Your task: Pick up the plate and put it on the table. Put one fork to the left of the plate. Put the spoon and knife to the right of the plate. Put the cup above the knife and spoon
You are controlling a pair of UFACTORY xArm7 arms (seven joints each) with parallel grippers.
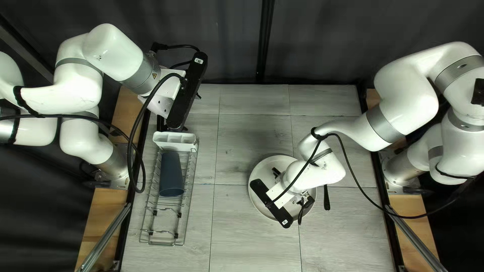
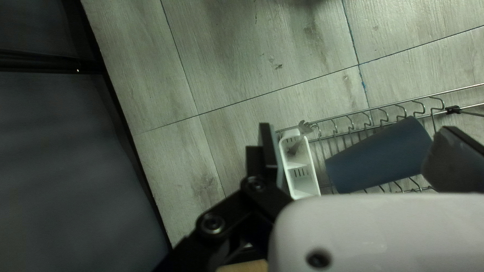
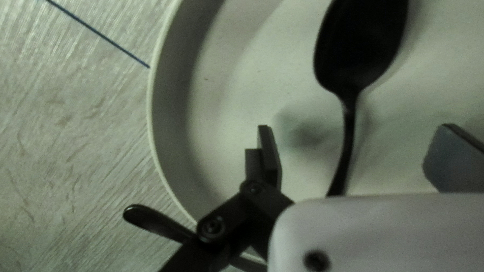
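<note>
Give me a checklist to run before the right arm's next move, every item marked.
1. Plate on the table: ok.
2. Right tool gripping the spoon: not ok, fingers open either side of its handle.
3. Spoon right of the plate: not ok, its bowl is over the plate.
4. Knife right of the plate: cannot tell; a black handle is there, its other end hidden.
5. Fork left of the plate: not ok, it is in the caddy.
6. Cup above knife and spoon: not ok, on its side in the rack.
</note>
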